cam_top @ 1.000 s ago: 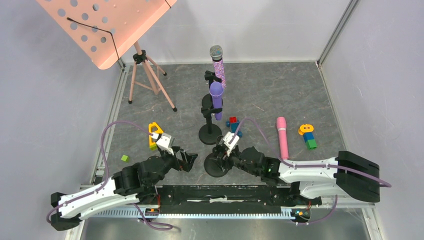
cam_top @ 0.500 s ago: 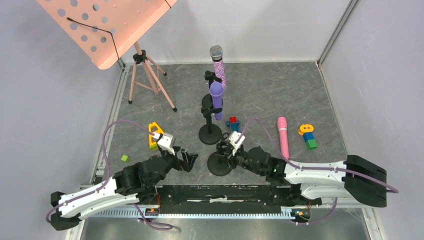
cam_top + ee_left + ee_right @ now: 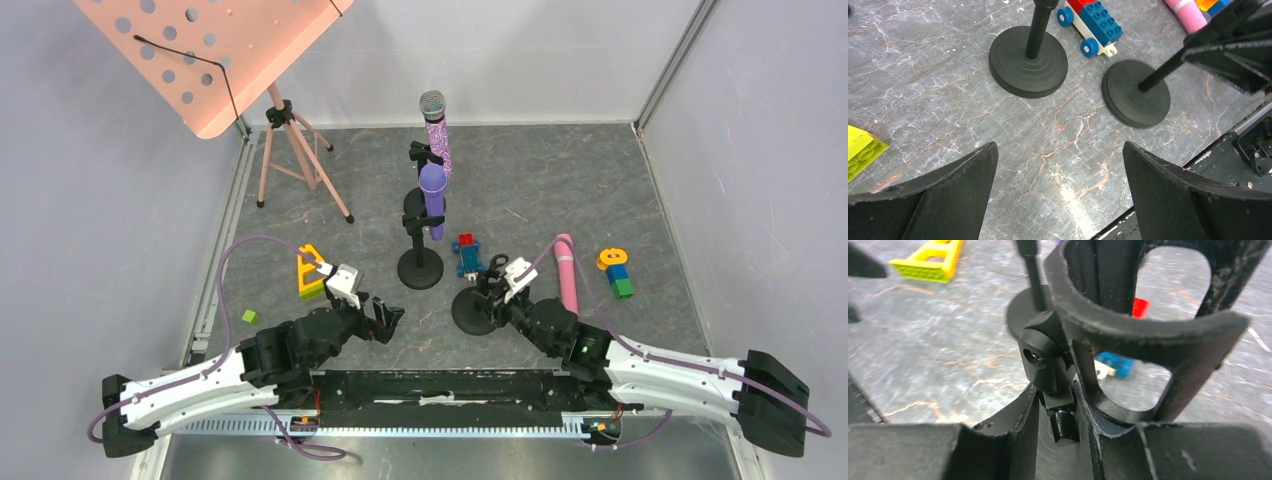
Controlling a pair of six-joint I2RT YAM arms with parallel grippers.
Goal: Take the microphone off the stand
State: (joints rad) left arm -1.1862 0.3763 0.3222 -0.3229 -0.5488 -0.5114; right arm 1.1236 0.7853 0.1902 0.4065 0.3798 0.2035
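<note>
Grey veined bench [image 3: 560, 180], pale walls [image 3: 520, 50] around. Wide-spread left end effector [image 3: 1059, 150] holds nothing; right end effector [image 3: 1055, 410] pinches bare stand [image 3: 1040, 357] at clip.

The left arm [image 3: 200, 375] is lying stretched low over the counter, its left claw [image 3: 385, 322] gaping wide. The right arm [image 3: 660, 365] is lying likewise, its right claw [image 3: 497, 285] pinching the stand [image 3: 472, 312].

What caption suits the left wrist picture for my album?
Open left end effector above a grey marbled table, facing one black round-based stand, a second black stand and a red-and-blue toy brick car.
</note>
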